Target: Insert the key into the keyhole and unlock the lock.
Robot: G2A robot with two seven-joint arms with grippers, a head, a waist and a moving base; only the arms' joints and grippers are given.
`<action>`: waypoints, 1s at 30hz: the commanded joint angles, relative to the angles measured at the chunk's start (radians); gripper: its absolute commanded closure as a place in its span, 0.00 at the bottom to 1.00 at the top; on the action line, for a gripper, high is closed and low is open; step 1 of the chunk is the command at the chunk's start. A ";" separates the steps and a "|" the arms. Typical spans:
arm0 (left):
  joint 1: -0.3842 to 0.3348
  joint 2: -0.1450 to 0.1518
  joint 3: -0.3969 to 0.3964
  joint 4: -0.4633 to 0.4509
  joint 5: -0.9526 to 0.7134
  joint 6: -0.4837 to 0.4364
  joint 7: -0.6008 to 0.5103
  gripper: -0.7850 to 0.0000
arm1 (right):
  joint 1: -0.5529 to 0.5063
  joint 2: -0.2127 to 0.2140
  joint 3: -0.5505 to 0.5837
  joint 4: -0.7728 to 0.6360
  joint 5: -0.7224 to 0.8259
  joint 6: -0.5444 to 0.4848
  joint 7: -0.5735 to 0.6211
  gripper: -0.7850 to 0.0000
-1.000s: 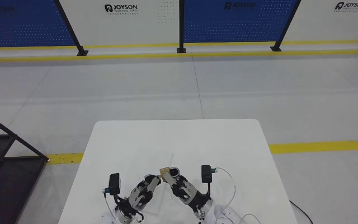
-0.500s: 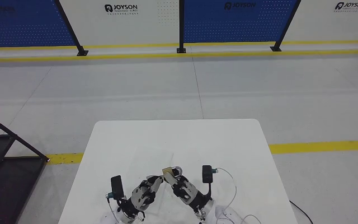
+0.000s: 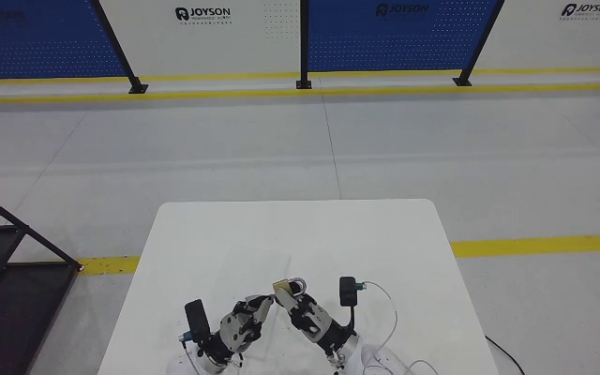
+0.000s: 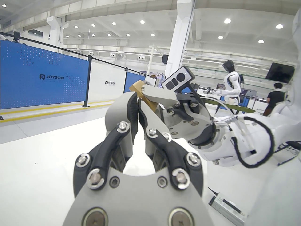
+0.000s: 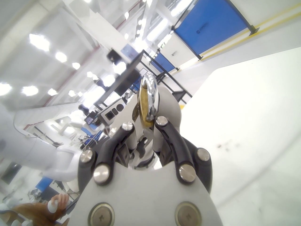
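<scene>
- The right gripper (image 5: 150,99) is clamped on the lock (image 5: 143,112). Its 2 fingers are closed against the flat brass faces, so the body sits edge-on between them.
- The chrome shackle (image 5: 150,84) sticks out beside the right fingers, on the side away from the left gripper. I cannot tell whether it is latched into the body.
- The left gripper (image 4: 137,102) has its 2 fingers drawn almost together. The black ribbed pads (image 4: 132,116) are only a thin slit apart, and I cannot tell whether anything is pinched in that slit.
- A brass corner of the lock shows just beyond the left fingertips, very close to them. Whether the left fingers touch the brass cannot be made out.
- From above, the 2 grippers point toward each other with the lock between their tips. The brass end faces the left gripper and the shackle is on the right gripper's far side.
- Both grippers and the lock are held up off the white table (image 3: 281,234), over the part of it nearest the wrists.
- A white cable (image 3: 389,314) loops on the table on the outer side of the right gripper, back toward its wrist.
- A small grey box (image 4: 225,204) lies on the table behind the right gripper, below its forearm.
</scene>
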 commanded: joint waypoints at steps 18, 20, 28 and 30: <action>-0.015 -0.007 -0.005 0.021 0.191 0.231 0.079 1.00 | -0.004 0.005 0.000 -0.008 0.021 0.018 0.008 1.00; -0.018 -0.007 -0.009 0.024 0.219 0.274 0.089 1.00 | -0.004 0.005 0.001 -0.009 0.023 0.019 0.008 1.00; -0.017 -0.011 -0.006 0.031 0.279 0.372 0.111 1.00 | -0.005 0.007 0.001 -0.011 0.025 0.020 0.007 1.00; -0.015 -0.012 -0.002 0.029 0.261 0.355 0.125 1.00 | -0.005 0.007 0.001 -0.011 0.025 0.021 0.006 1.00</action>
